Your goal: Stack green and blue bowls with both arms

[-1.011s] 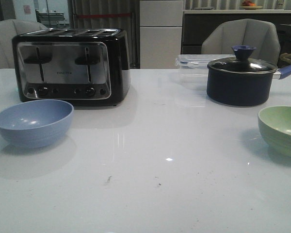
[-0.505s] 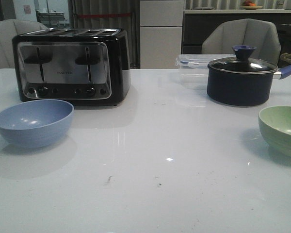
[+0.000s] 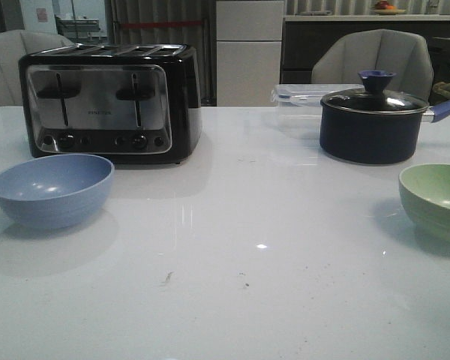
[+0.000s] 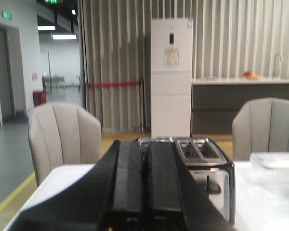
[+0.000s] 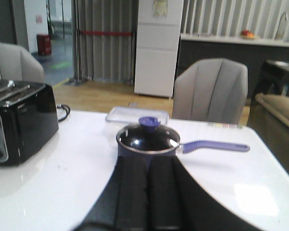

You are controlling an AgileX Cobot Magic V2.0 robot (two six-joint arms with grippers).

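Note:
The blue bowl (image 3: 52,188) rests upright on the white table at the left, in front of the toaster. At the right edge of the front view sits the green bowl (image 3: 438,200), also upright, partly cut off by the frame. Neither arm shows in the front view. In the left wrist view my left gripper (image 4: 144,144) is shut with nothing in it, pointing toward the toaster. My right gripper (image 5: 148,161) is shut and empty in the right wrist view, pointing at the navy pot. Neither bowl appears in the wrist views.
A black and silver toaster (image 3: 109,100) stands at the back left. A dark navy pot (image 3: 373,124) with a glass lid and blue handle stands at the back right, a clear lidded container (image 3: 300,96) behind it. Chairs stand beyond the table's far edge.

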